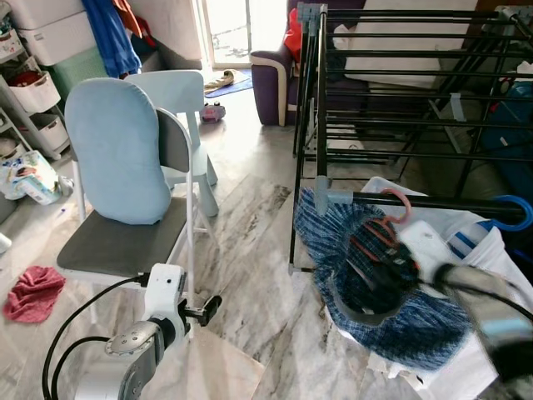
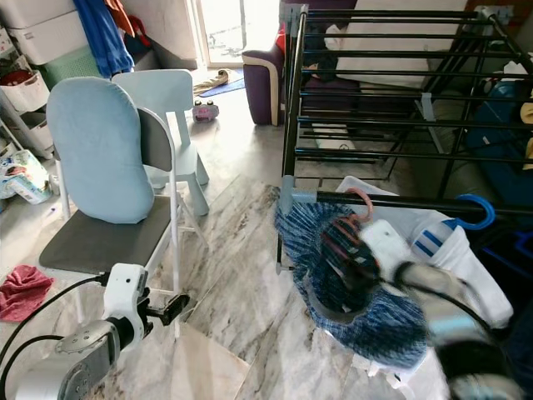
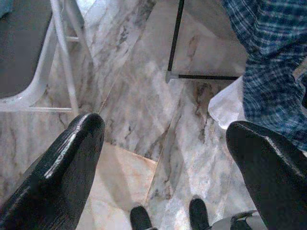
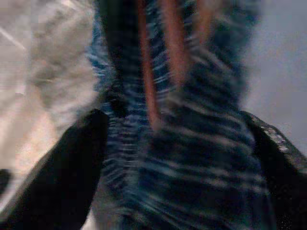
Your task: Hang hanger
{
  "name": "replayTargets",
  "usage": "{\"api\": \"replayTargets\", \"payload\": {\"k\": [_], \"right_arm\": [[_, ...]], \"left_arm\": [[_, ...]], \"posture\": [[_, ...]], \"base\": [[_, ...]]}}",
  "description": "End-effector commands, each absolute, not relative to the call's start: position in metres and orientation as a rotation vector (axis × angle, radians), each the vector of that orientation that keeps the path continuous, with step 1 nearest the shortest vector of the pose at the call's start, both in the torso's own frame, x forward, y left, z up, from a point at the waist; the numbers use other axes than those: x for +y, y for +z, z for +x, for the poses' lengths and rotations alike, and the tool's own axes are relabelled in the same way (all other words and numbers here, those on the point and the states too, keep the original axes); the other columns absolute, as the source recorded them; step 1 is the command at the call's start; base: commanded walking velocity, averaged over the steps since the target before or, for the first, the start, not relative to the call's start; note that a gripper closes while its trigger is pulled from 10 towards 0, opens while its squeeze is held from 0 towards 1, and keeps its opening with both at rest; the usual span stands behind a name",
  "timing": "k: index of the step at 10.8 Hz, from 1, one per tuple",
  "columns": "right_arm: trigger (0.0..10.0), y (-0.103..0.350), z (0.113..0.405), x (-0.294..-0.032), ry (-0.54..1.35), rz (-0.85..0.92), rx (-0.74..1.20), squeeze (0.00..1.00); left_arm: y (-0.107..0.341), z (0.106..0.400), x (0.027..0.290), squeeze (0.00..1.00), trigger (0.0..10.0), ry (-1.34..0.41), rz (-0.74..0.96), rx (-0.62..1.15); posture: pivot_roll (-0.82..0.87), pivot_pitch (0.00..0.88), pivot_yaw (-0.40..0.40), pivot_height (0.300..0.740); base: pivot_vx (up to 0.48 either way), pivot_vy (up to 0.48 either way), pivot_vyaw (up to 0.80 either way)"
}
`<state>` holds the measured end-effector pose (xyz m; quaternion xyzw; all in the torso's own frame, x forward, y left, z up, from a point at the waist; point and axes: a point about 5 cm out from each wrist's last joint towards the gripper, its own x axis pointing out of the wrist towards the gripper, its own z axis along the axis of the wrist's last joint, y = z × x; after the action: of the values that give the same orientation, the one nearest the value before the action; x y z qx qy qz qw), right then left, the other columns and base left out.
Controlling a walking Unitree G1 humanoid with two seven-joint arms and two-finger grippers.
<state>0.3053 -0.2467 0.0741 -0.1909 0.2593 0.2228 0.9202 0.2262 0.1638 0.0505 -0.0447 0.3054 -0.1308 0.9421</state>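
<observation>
Floor: grey-veined marble tiles (image 1: 250, 250), with one beige tile near the robot's feet.
Room: a folding chair (image 1: 125, 242) with a grey seat and a pale blue cushion (image 1: 117, 158) propped against its back stands on the robot's left; a light blue plastic chair (image 1: 187, 108) stands just behind it.
Clutter: a red cloth (image 1: 32, 292) lies on the floor beside the folding chair; white storage drawers (image 1: 37, 83) line the far left wall, and a purple sofa (image 1: 275, 79) sits in the back by a bright doorway.
Drying rack: a black metal rack (image 1: 375, 92) of many horizontal bars stands on the robot's right, with a low front bar (image 1: 433, 204) running across at the near side.
Hanger: an orange-pink hanger (image 1: 398, 204) has its hook up at the low front bar; whether it rests fully on the bar cannot be told through the blur.
Garment: a blue plaid shirt (image 1: 408, 317) drapes from the hanger, bunched below the bar and over a white cloth (image 1: 466, 367).
Blue hanger: a second blue hook (image 1: 515, 218) hangs on the same bar, further right.
Right gripper: the right gripper (image 1: 379, 262) is raised right against the plaid shirt, just under the hanger's hook; motion blur hides how its fingers stand, so the grip cannot be told.
Left gripper: the left gripper (image 3: 165, 158) hangs low over the floor near the folding chair's legs, its fingers (image 3: 62, 167) spread wide and holding nothing.
</observation>
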Motion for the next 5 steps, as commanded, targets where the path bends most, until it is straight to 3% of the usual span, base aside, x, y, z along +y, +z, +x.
{"api": "replayTargets", "payload": {"k": [1,5], "right_arm": [[0.0,0.0754,0.3091,-0.2436,0.495,-0.372,0.527,0.0],[0.0,0.0705,0.3103,-0.2403,0.583,-0.342,0.531,0.0]], "left_arm": [[0.0541,0.2262,0.1647,0.0,10.0,-0.279,-0.073,0.619],[0.0541,0.2226,0.1654,0.0,10.0,-0.286,-0.066,0.637]], "posture": [[-0.11,0.0,0.034,0.74],[-0.1,0.0,0.03,0.74]], "base": [[0.0,0.0,0.0],[0.0,0.0,0.0]]}}
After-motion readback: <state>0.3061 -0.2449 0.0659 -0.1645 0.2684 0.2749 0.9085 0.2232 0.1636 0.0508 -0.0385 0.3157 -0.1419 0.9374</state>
